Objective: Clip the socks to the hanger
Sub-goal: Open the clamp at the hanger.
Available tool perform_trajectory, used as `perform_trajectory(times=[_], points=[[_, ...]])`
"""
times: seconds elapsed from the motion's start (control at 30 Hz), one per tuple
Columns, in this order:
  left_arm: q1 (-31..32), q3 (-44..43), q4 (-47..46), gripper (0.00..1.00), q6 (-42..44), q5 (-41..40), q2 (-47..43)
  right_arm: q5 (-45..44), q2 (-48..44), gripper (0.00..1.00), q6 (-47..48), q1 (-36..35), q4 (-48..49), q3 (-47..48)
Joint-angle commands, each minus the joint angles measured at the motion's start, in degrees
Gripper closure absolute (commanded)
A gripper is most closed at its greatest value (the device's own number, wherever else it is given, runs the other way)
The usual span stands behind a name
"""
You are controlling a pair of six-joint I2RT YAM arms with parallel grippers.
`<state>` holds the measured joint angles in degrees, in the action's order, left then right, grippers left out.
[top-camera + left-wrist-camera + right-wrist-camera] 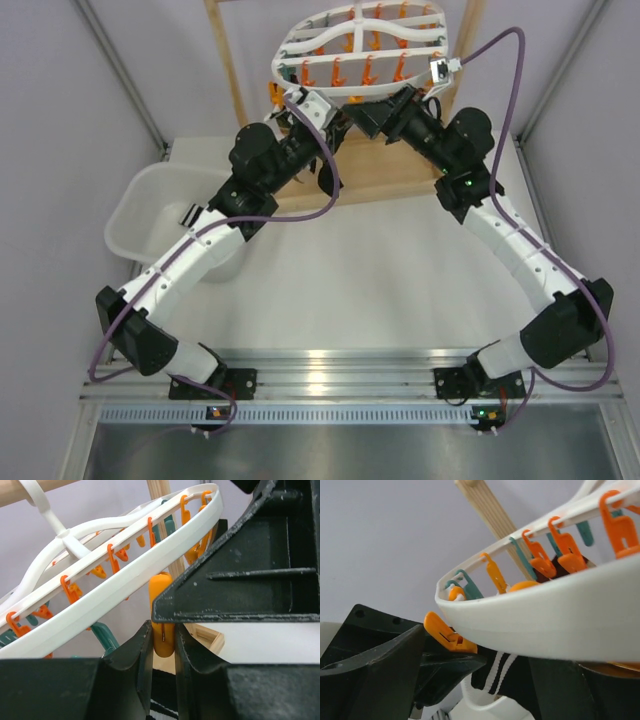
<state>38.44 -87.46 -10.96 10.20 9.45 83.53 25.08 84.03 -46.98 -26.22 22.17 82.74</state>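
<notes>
The left end effector (163,639) pinches an orange peg (160,592) hanging under the rim of the hanger (125,577). The right end effector (362,112) stands wide; a white-banded sock (492,672) sits between its fingers, just below that rim.

Noting both units: left arm (195,250) and right arm (520,240) have white link shells and black joint housings. I see a purple cable (508,70) looping along each. A green light (467,184) shows on the right arm. Fingers (127,662) are matte black and scuffed.
</notes>
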Motion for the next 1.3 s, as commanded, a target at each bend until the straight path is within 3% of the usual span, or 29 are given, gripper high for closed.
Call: perform_trajectory(times=[0.0, 0.13, 0.23, 0.37, 0.53, 0.6, 0.87, 1.1, 1.23, 1.27], points=[[0.7, 1.3, -3.6, 1.0, 4.6, 2.3, -2.4, -9.9, -4.2, 0.2, 3.6, -0.9, -8.7, 1.6], [0.7, 2.0, -3.6, 1.0, 8.2, 1.9, -2.4, -11.3, -5.0, 0.18, 4.3, -1.0, -10.8, 1.5], [0.7, 2.1, -3.7, 1.0, 10.1, 0.6, -2.1, -6.6, -6.2, 0.24, 5.3, -1.1, -4.2, -2.0], [1.3, 4.5, -6.4, 1.0, 14.9, 1.0, -2.9, -4.2, -4.8, 0.3, 3.5, -1.1, -2.8, -1.8], [1.2, 9.2, -13.4, 1.0, 21.4, 4.4, -4.2, -0.3, -1.9, 0.31, 2.8, -1.1, 4.6, -0.3], [1.2, 10.9, -17.1, 1.0, 22.2, 4.6, -4.1, 0.5, -1.4, 0.3, 2.9, -1.1, 5.2, 0.4], [1.2, 11.7, -20.1, 1.0, 22.1, 4.6, -3.5, 0.4, -1.3, 0.51, 3.7, -1.1, 7.4, 0.0], [1.2, 12.0, -19.1, 1.0, 21.0, 7.6, -4.3, 1.2, 1.4, 0.47, 2.4, -1.2, 9.4, 2.9], [1.3, 11.6, -18.9, 1.0, 20.6, 7.2, -4.3, 0.8, 1.3, 0.58, 2.3, -1.2, 10.1, 2.4], [1.2, 11.4, -18.8, 1.0, 20.6, 7.3, -4.4, 0.7, 1.3, 0.7, 2.2, -1.2, 10.4, 2.1]])
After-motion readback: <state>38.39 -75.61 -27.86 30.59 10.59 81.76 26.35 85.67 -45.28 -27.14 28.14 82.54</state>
